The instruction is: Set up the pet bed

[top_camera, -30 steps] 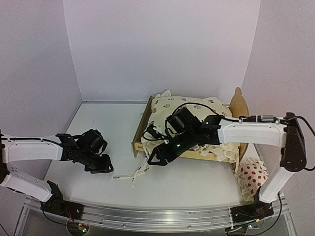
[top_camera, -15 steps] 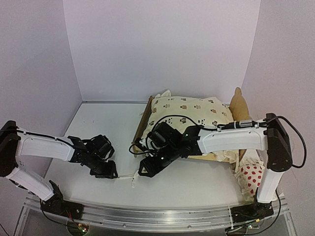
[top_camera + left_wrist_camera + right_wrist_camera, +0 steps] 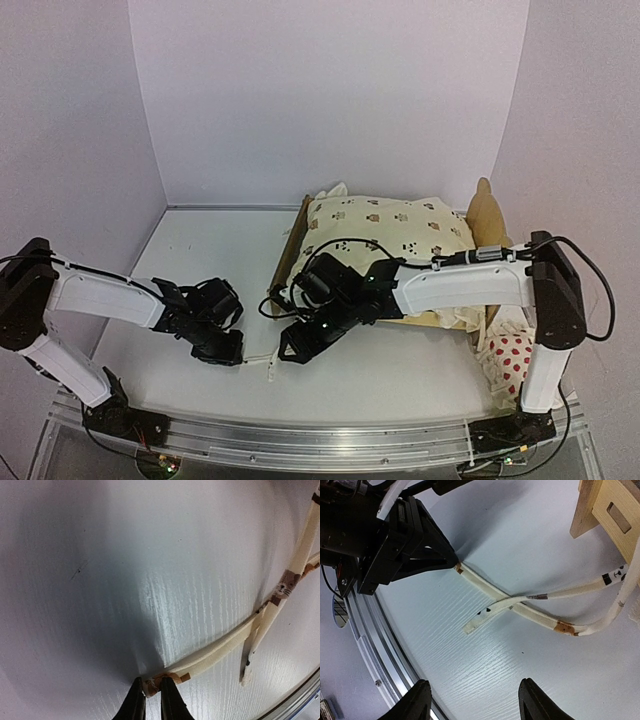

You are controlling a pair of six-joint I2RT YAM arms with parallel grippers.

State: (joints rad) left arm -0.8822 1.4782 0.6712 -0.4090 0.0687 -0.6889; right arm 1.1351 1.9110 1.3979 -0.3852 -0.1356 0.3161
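Our left end effector (image 3: pixel 152 697) is clamped on a tie's (image 3: pixel 220 649) free end; the tie runs rightward over the table (image 3: pixel 400 385) to the bed (image 3: pixel 587 505), right of centre. Our right end effector (image 3: pixel 476 700), fingers apart, hovers above that tie, seemingly nearer the bed.

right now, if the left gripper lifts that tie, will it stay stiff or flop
Probably floppy: the tie lies bent and flat on the table. Likely light, being a thin fabric strip. It might slip out, since the left gripper pinches only its very tip.
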